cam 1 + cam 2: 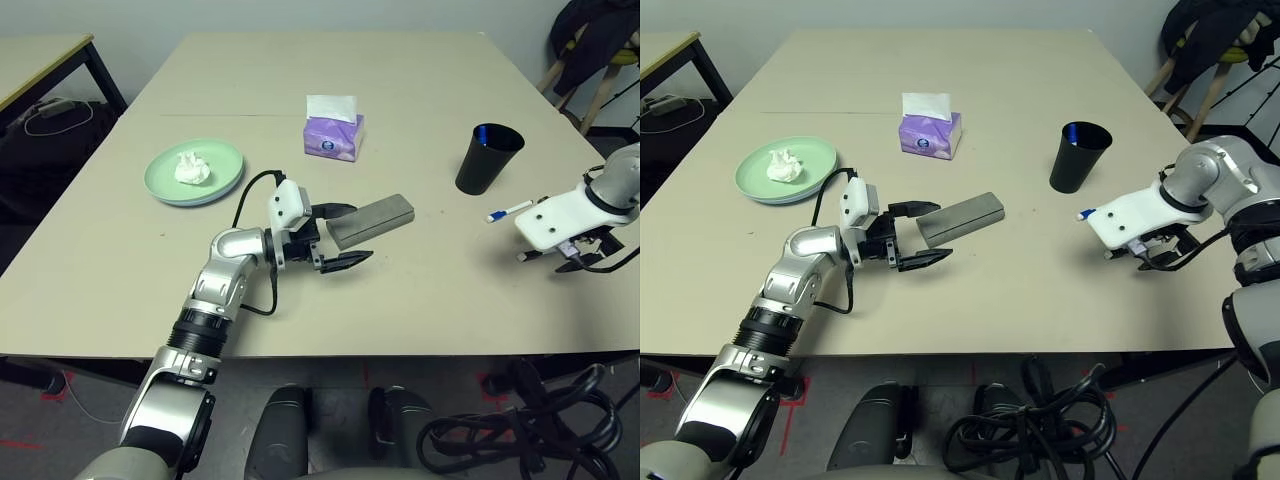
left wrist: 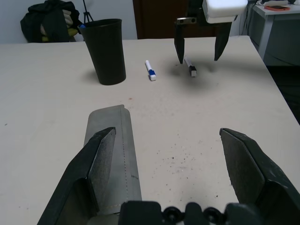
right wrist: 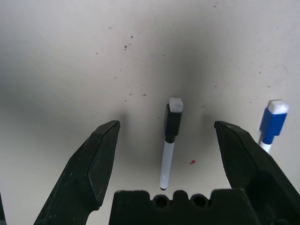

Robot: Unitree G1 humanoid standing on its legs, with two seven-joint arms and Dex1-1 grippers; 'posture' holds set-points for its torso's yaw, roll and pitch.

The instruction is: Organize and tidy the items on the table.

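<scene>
Plate holds tissue wad — cup upright; both hands wide open, empty.

A pale wall backs the room, a black-legged desk standing at far left, cables on the floor.

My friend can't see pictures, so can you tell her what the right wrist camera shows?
The robot's right hand points straight down at the beige table, its two black fingers spread wide on either side of a black-and-white pen lying there. A blue-and-white pen lies just outside one finger.
</scene>
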